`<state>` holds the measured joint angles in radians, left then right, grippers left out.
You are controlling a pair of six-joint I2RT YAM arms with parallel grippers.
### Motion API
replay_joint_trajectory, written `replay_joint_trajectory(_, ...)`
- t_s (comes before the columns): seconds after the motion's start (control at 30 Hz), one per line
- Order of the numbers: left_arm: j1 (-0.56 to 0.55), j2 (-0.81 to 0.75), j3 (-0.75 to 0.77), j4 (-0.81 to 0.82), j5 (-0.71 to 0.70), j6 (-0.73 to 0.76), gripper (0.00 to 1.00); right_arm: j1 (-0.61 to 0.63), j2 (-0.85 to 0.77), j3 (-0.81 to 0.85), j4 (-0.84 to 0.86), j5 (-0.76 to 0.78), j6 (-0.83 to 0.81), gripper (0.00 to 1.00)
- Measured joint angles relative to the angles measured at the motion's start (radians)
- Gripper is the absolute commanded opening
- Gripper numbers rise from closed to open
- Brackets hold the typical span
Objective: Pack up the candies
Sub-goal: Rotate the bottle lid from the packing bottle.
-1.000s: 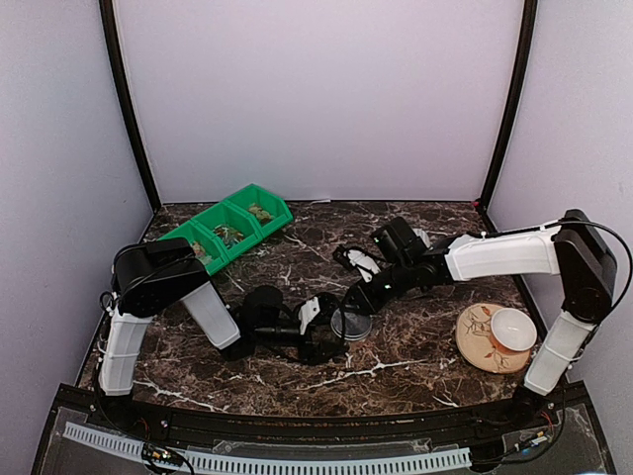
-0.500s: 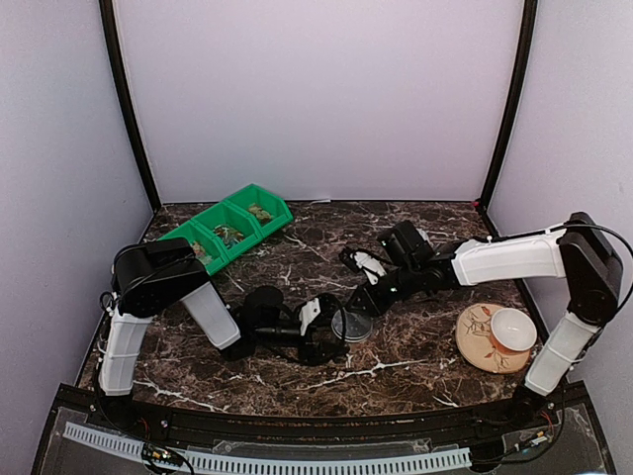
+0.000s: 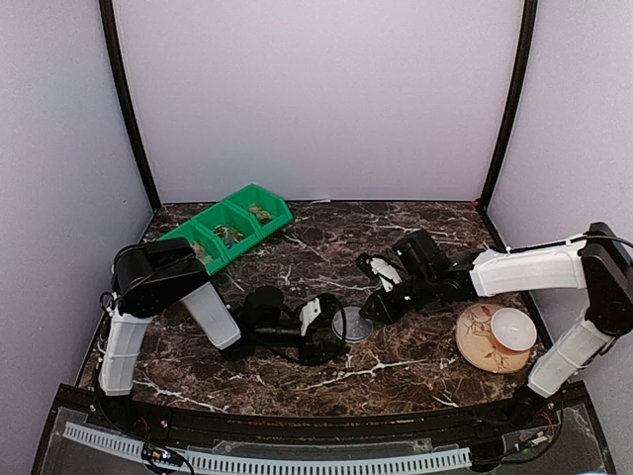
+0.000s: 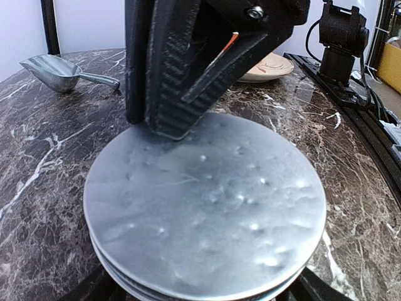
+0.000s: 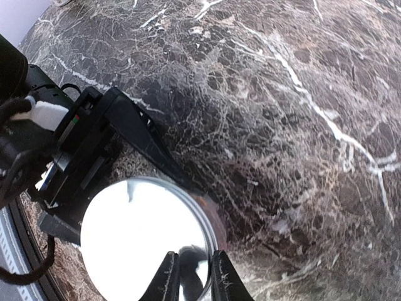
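Metal lid is being pinched at its rim by the right pincer, the left pincer spreading wide around the tin; that thin rim may be slipping free.

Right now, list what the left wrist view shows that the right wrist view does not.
Left wrist only: the metal scoop lying on the marble table, the plate, and the right arm's base at the table edge. Right wrist only: the black body and cabling of the left gripper, beside the round metal tin. Both: that tin, the right gripper at its rim, and the table.
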<state>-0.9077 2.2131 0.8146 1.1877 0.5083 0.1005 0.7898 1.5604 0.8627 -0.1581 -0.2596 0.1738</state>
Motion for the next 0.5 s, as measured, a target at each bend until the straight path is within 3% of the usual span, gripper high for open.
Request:
replay_joint_trajectory(0.37,0.000,0.000,0.000,-0.001,-0.003,-0.002,0.78,0.016,-0.105,-0.099,-0.004,0.007,0.054,0.18)
replay_joint_trajectory(0.5,0.000,0.000,0.002,-0.002,-0.004,-0.005,0.78,0.035,-0.142,-0.116,-0.037,0.021,0.062,0.26)
